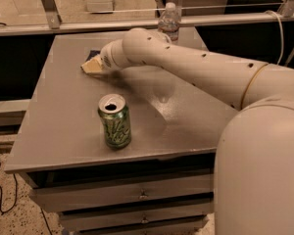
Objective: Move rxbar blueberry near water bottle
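Note:
The rxbar blueberry [93, 54] lies flat near the far left of the grey table [59, 111]; only a dark blue corner of it shows behind the gripper. My gripper [90, 66] is low over the table, right at the bar and covering most of it. The water bottle [170, 22], clear with a white cap, stands upright at the table's far edge, to the right of the bar and partly behind my arm.
A green soda can [114, 121], opened, stands upright in the front middle of the table. My arm [186, 67] stretches across the table's right half. A metal rail [88, 24] runs behind the table. Drawers [137, 195] sit below the front edge.

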You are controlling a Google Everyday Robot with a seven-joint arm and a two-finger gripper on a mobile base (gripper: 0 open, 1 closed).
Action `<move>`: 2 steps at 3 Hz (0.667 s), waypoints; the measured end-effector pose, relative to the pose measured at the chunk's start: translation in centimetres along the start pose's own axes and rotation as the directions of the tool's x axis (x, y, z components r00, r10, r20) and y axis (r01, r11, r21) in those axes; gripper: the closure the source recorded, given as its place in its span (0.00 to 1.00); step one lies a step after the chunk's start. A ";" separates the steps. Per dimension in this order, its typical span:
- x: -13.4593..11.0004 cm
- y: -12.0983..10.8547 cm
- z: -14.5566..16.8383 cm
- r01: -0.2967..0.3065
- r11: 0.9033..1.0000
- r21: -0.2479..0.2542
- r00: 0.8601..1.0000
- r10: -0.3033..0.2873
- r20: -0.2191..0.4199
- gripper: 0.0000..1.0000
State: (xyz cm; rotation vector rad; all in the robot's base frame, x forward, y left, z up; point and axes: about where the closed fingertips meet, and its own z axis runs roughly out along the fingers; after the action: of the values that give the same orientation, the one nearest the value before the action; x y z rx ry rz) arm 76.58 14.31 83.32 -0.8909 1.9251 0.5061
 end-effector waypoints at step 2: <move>-1.4 -0.2 -1.6 0.065 0.998 0.009 0.997 -0.065 0.043 0.88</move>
State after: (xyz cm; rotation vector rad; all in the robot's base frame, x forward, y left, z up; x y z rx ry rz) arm 76.23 13.68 85.30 -0.9269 1.8519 0.4752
